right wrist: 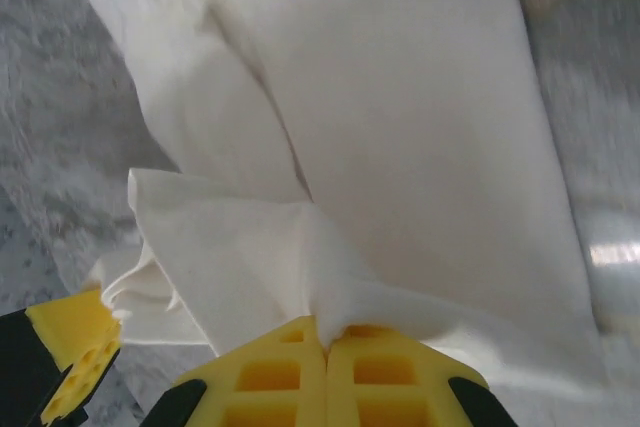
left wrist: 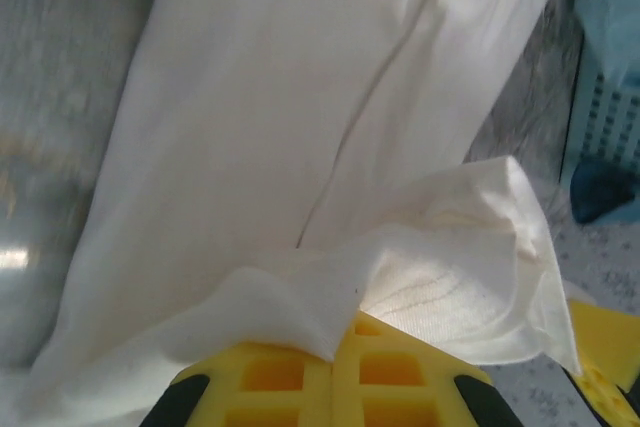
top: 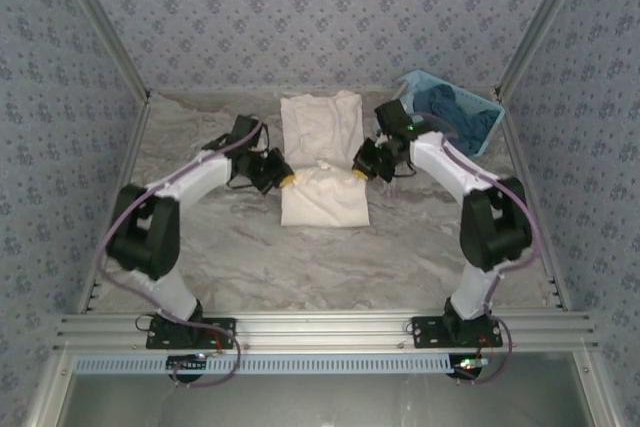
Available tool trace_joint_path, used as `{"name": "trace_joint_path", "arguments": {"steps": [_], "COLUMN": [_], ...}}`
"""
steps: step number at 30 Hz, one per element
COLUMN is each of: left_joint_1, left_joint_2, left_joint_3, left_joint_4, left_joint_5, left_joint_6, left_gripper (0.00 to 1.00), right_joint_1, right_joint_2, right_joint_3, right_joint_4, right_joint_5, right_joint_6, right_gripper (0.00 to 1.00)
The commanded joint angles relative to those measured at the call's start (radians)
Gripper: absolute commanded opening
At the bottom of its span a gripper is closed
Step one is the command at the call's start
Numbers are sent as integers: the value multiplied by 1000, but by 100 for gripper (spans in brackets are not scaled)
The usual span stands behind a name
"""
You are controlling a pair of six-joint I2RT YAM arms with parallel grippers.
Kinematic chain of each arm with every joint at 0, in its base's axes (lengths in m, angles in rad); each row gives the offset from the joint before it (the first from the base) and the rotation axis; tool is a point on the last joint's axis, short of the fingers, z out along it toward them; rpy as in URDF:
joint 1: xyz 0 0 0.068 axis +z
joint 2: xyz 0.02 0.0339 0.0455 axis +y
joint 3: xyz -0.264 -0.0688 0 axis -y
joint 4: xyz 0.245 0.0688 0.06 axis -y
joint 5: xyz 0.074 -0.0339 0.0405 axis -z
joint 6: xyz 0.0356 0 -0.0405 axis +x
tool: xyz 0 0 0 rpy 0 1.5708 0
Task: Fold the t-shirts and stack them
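A cream t-shirt [top: 322, 162] lies lengthwise in the middle of the table, partly folded, its near half doubled over. My left gripper [top: 287, 179] is shut on the shirt's left edge at the fold line, and my right gripper [top: 358, 174] is shut on the right edge opposite. In the left wrist view the yellow pads [left wrist: 300, 372] pinch a lifted cloth corner [left wrist: 300, 312], with the flat shirt [left wrist: 290, 97] beyond. The right wrist view shows the same from the other side: its pads [right wrist: 365, 372] clamp a bunched fold [right wrist: 340, 307] over the flat cloth [right wrist: 420, 97].
A light blue lattice basket [top: 452, 107] holding dark blue cloth stands at the back right, close behind my right arm; its wall [left wrist: 610, 117] appears in the left wrist view. Marbled tabletop [top: 300, 267] surrounds the shirt. Patterned walls enclose the left, back and right sides.
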Motion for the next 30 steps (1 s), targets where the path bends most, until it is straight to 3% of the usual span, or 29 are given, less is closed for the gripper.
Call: {"name": "trace_joint_path", "arguments": {"steps": [1,2,3,5,7,8,12,15,20,24,30], "left_joint_1": [32,40,47,56,60,63,71,69,47,2,-36], "left_joint_2": [162,215,265,325,328,309,150,13,-137,-160,-88], "left_joint_3": [158,216,273,348,379,375,246,80,-252,-375,-391], "left_joint_4": [-19,-34,-62,-112,-139,-142,-150,-176,-41,83,167], "left_joint_5": [42,48,54,61,52,42,-36,-72,20,41,38], "left_joint_6": [64,77,88,104,120,128,152,133,-20,-135,-189], "left_gripper": [11,21,33,49,63,64,59,53,53,55,55], "right_joint_1": [-30,-38,-45,-56,-58,-59,-60,-38,1,22,25], "right_joint_2": [137,182,221,281,292,283,193,74,-127,-245,-243], "right_joint_3": [129,162,202,261,298,305,256,121,-211,-439,-572], "right_joint_4": [-28,-29,-27,-22,-32,-40,-54,-23,84,214,302], "right_joint_5": [27,31,28,11,29,45,128,167,119,56,-16], "right_joint_6": [-69,-76,-88,-115,-144,-155,-195,-208,-147,-57,30], "right_gripper": [0,0,15,46,57,60,61,61,61,63,64]}}
